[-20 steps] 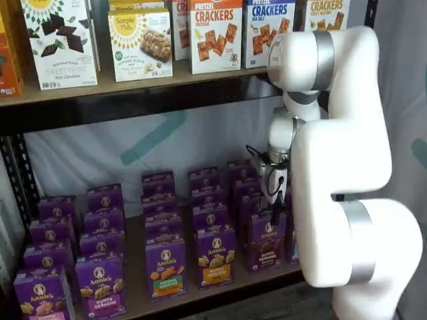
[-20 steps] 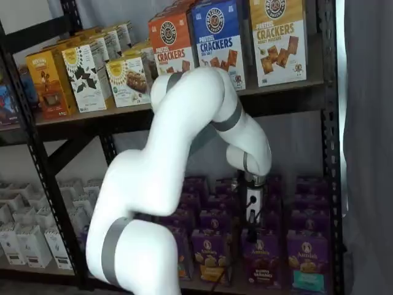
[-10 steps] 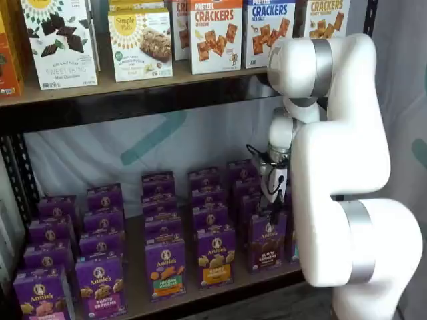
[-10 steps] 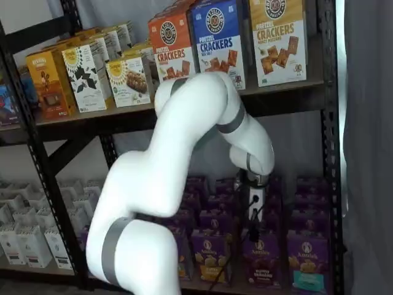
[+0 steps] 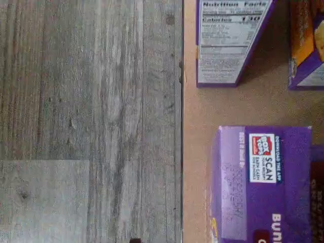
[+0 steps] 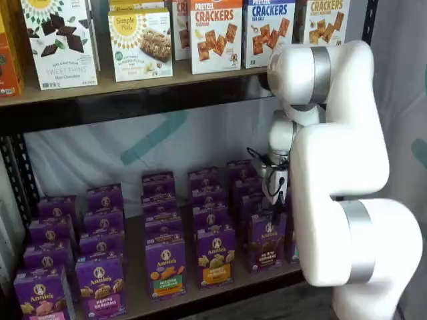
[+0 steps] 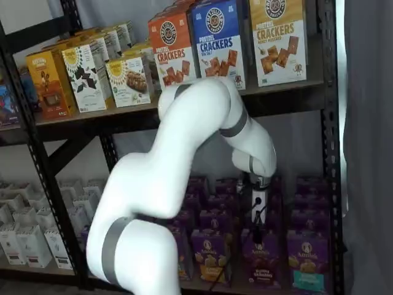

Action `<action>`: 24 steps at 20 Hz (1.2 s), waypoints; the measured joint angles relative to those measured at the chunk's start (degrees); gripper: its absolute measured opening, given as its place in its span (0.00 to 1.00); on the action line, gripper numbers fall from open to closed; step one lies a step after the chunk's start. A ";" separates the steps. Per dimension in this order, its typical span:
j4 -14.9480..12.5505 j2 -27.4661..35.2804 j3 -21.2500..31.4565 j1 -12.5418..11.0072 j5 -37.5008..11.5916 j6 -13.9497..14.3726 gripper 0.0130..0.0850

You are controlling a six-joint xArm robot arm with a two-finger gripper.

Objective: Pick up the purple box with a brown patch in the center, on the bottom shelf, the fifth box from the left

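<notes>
We see the purple box [image 7: 260, 259] at the front edge of the bottom shelf [image 6: 137, 303], with neighbour cartons near on both sides and more rows just behind. Above the boxes, open space reaches up to the cracker shelf [image 6: 133, 97].

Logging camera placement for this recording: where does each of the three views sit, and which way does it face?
Wrist view: on the wrist, looking down at the purple box top, the bottom shelf edge and the grey floor; the gripper's fingertips just show at the bottom edge.
Shelf view: front, at an angle; the white arm covers the right side.
Shelf view: front; the arm fills the centre.
Shared: both shelf views show the purple box below the gripper.
</notes>
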 joint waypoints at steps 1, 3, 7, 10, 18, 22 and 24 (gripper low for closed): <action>-0.24 0.63 -0.68 0.01 0.26 0.21 1.00; -0.63 1.55 -1.54 0.10 0.36 0.59 1.00; -0.83 3.10 -2.96 0.16 0.26 0.78 1.00; -0.20 4.15 -3.88 0.01 0.00 0.14 1.00; -0.97 6.12 -4.56 -0.01 -3.01 0.64 1.00; -0.73 6.90 -5.62 -0.09 -1.92 0.37 0.94; -0.38 7.04 -5.80 -0.12 -1.66 0.06 0.89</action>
